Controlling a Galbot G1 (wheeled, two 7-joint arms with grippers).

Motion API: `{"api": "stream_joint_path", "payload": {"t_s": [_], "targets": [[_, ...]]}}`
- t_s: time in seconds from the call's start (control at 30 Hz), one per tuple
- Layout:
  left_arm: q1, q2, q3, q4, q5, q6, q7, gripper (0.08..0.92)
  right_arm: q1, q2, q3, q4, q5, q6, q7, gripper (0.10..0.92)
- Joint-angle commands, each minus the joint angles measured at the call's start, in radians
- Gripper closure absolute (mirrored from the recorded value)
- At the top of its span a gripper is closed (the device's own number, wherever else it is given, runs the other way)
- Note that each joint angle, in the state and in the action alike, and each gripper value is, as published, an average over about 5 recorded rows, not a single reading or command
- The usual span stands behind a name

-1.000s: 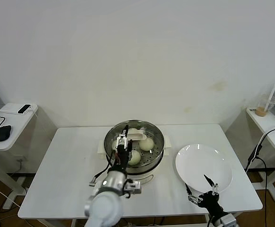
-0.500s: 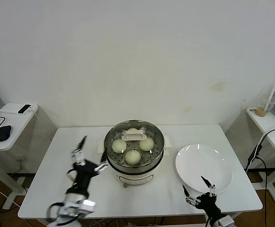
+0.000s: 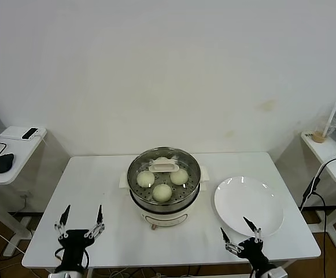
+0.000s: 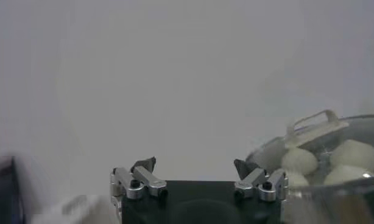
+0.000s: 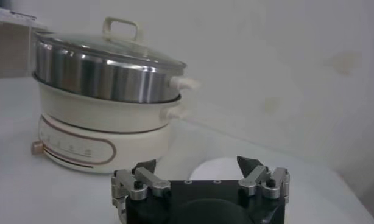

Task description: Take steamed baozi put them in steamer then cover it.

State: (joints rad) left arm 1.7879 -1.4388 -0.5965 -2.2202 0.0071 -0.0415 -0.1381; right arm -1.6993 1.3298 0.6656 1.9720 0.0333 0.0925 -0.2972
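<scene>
We note the left gripper (image 3: 80, 227) has withdrawn to the table's (image 3: 98, 191) near left edge, jaws spread and empty, cover (image 3: 163, 167) seated on the steamer (image 3: 164, 200) at table centre, four baozi (image 3: 162, 192) visible beneath the glass, right gripper (image 3: 241, 236) near the white plate (image 3: 248, 202), jaws spread.

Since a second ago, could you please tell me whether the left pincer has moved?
Yes. The left pincer has drawn back from over the steamer toward the table's near left edge, open and empty.

The white table (image 3: 87, 191) carries the covered steamer (image 3: 164, 194) and, beside it, a white plate (image 3: 248, 204).
</scene>
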Motion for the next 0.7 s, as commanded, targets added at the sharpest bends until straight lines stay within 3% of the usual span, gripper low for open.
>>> {"api": "stream_joint_path", "payload": {"t_s": [0.03,0.7], "targets": [[0.087,-0.042,-0.017,0.070,-0.135,-0.082,-0.029,0.177,-0.013,-0.013,-0.011,0.003,0.039,-0.003,0.011,0.203],[0.092,-0.056,0.024,0.104,-0.101,-0.047,-0.008,0.177,-0.031,-0.033,-0.043,0.027,0.086,-0.049,0.020,0.203]]}}
